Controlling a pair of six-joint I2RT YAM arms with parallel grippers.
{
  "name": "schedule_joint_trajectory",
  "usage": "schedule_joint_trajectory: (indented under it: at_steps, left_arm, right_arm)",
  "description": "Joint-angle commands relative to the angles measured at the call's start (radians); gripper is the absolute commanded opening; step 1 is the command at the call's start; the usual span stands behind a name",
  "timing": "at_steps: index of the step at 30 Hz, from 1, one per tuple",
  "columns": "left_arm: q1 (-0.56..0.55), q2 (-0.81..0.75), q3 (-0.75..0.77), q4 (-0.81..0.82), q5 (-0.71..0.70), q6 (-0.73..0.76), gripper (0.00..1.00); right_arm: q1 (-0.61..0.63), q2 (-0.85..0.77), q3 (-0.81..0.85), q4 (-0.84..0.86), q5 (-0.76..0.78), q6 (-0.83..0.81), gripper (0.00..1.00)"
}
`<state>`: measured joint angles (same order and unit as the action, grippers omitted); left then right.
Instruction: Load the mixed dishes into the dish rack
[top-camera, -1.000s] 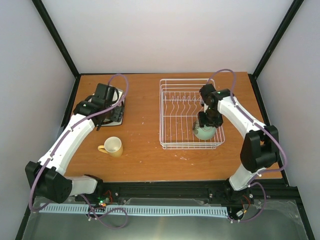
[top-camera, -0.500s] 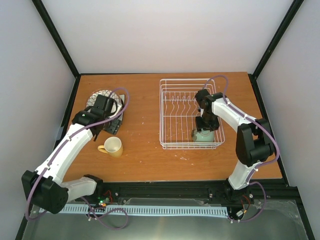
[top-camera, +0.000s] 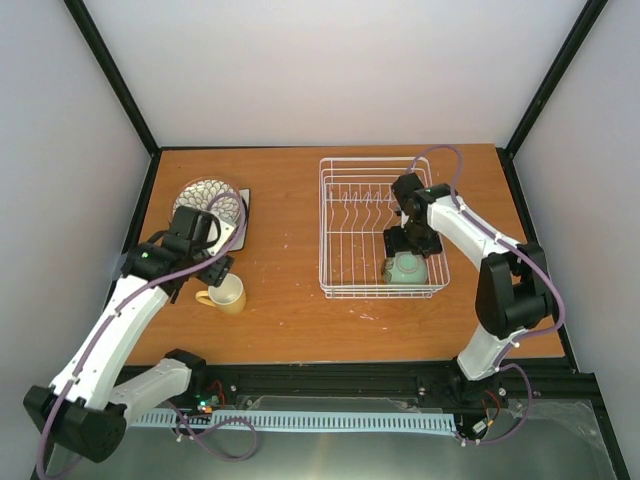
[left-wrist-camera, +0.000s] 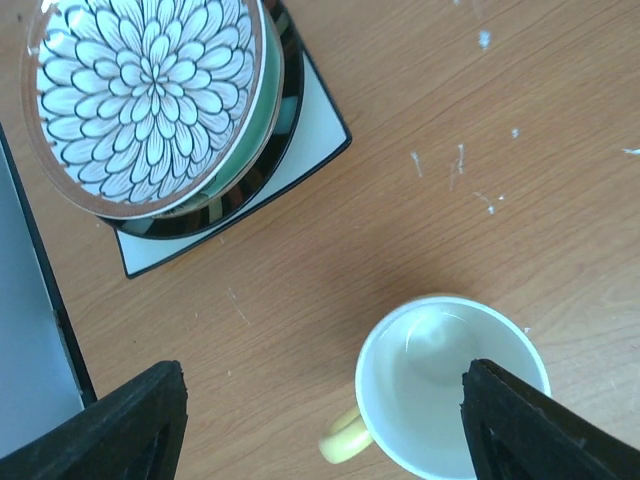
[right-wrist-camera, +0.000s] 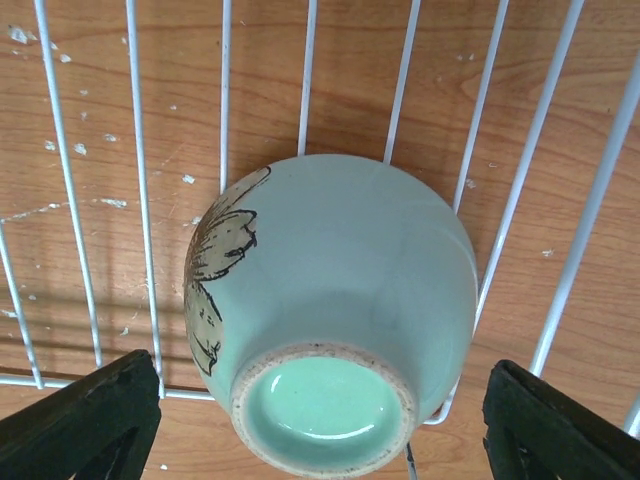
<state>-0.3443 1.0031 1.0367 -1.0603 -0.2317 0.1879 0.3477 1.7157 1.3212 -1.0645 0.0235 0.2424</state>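
The yellow mug (top-camera: 228, 292) stands upright on the table, white inside, its handle pointing left. In the left wrist view the mug (left-wrist-camera: 452, 385) lies between my spread fingers, close to the right one. My left gripper (top-camera: 213, 268) (left-wrist-camera: 320, 430) is open just above it. The pale mint-green bowl (top-camera: 407, 267) (right-wrist-camera: 340, 270) rests bottom-up in the near right corner of the white wire dish rack (top-camera: 345, 240). My right gripper (top-camera: 411, 243) (right-wrist-camera: 320, 430) is open above the bowl, fingers wide on either side, not touching it.
A stack of plates (top-camera: 210, 203) sits at the back left. A flower-patterned round plate (left-wrist-camera: 145, 95) is on top, over a pale green one, a dark-rimmed one and the white square plate (left-wrist-camera: 320, 135). The rack's prongs (top-camera: 365, 212) stand empty.
My left arm drew back from the plate stack to above the mug. My right gripper let go of the bowl and pulled back slightly; the bowl now rests in the rack.
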Motion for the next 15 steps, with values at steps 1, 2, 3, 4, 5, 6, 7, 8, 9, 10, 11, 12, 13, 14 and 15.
schedule_joint_trajectory:
  at_steps: [1, 2, 3, 4, 5, 6, 7, 8, 9, 10, 11, 12, 13, 14, 15]
  left_arm:
    - [-0.005, -0.087, 0.037, -0.043, 0.089, 0.091, 0.75]
    - [-0.005, -0.098, 0.04, -0.052, 0.101, 0.099, 0.74]
    - [-0.005, -0.105, 0.043, -0.062, 0.111, 0.103, 0.73]
    - [-0.005, -0.107, 0.042, -0.073, 0.118, 0.107, 0.72]
    - [-0.005, -0.104, 0.035, -0.082, 0.121, 0.112, 0.72]
    - [-0.005, -0.1, 0.023, -0.087, 0.116, 0.115, 0.72]
    - [-0.005, -0.09, 0.007, -0.095, 0.114, 0.12, 0.71]
    - [-0.005, -0.08, -0.008, -0.1, 0.118, 0.125, 0.7]
    - [-0.005, -0.07, -0.026, -0.099, 0.126, 0.134, 0.69]
    - [-0.005, -0.061, -0.043, -0.094, 0.134, 0.142, 0.67]
    - [-0.005, -0.053, -0.056, -0.085, 0.145, 0.148, 0.66]
    - [-0.005, -0.045, -0.067, -0.075, 0.161, 0.156, 0.65]
    - [-0.005, -0.04, -0.075, -0.063, 0.174, 0.164, 0.63]
    - [-0.005, -0.038, -0.081, -0.048, 0.183, 0.17, 0.62]
    - [-0.005, -0.033, -0.087, -0.037, 0.189, 0.176, 0.61]
  right_arm:
    - [0.004, -0.059, 0.034, -0.002, 0.011, -0.007, 0.88]
    - [0.003, -0.069, 0.042, -0.007, 0.013, -0.008, 0.88]
    - [0.003, -0.08, 0.05, -0.012, 0.015, -0.01, 0.88]
    - [0.004, -0.09, 0.061, -0.014, 0.015, -0.013, 0.88]
    - [0.004, -0.099, 0.069, -0.019, 0.01, -0.014, 0.88]
    - [0.003, -0.107, 0.078, -0.022, 0.008, -0.016, 0.88]
    - [0.004, -0.115, 0.086, -0.025, 0.004, -0.018, 0.88]
    - [0.003, -0.126, 0.092, -0.027, -0.002, -0.021, 0.88]
    - [0.004, -0.133, 0.096, -0.03, -0.006, -0.023, 0.88]
    - [0.004, -0.14, 0.101, -0.031, -0.009, -0.024, 0.88]
    - [0.003, -0.146, 0.101, -0.031, -0.01, -0.026, 0.88]
    - [0.003, -0.151, 0.102, -0.032, -0.008, -0.026, 0.88]
    - [0.003, -0.156, 0.101, -0.032, -0.007, -0.026, 0.88]
    - [0.004, -0.158, 0.101, -0.033, -0.007, -0.027, 0.88]
    - [0.003, -0.163, 0.098, -0.033, -0.008, -0.027, 0.88]
